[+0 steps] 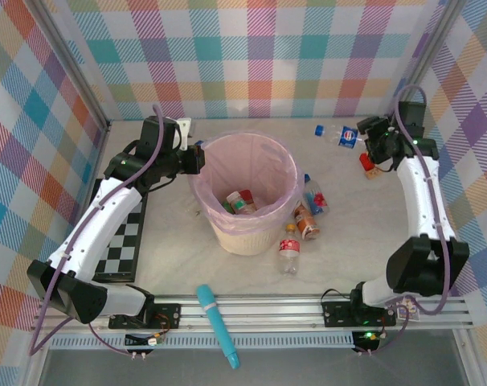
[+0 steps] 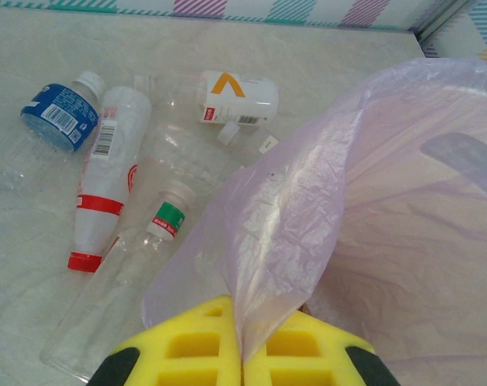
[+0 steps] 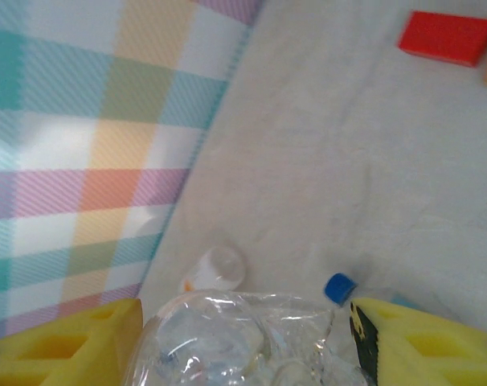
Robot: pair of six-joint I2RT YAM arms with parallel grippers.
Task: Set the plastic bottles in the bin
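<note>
The right gripper (image 3: pixel 243 315) straddles a crumpled clear bottle (image 3: pixel 227 350) with a blue cap, held up above the table near the far right. Its yellow pads sit at the bottle's sides and grip it. The step in hand looks like the carry to the bin. Keep squeezing the flattened body rather than the neck, and gently, since thin plastic may buckle and slip; stay well clear while swinging over. The left gripper (image 2: pixel 242 344) is clamped on the edge of the lilac bag (image 2: pixel 388 241), which should keep the mouth steady for the drop. On the pale, marbled tabletop (image 1: pixel 364 233), a teal stick (image 1: pixel 218 326) lies at the near edge and a checkerboard mat (image 1: pixel 119 245) to the left. The bin (image 1: pixel 231 233) stands mid-table with bottles already inside, three bottles (image 1: pixel 306 223) lie just right of it, and several more bottles (image 2: pixel 107 177) lie past the bag's edge. A red block (image 3: pixel 444 38) lies farther on, with pastel plaid walls behind.
</note>
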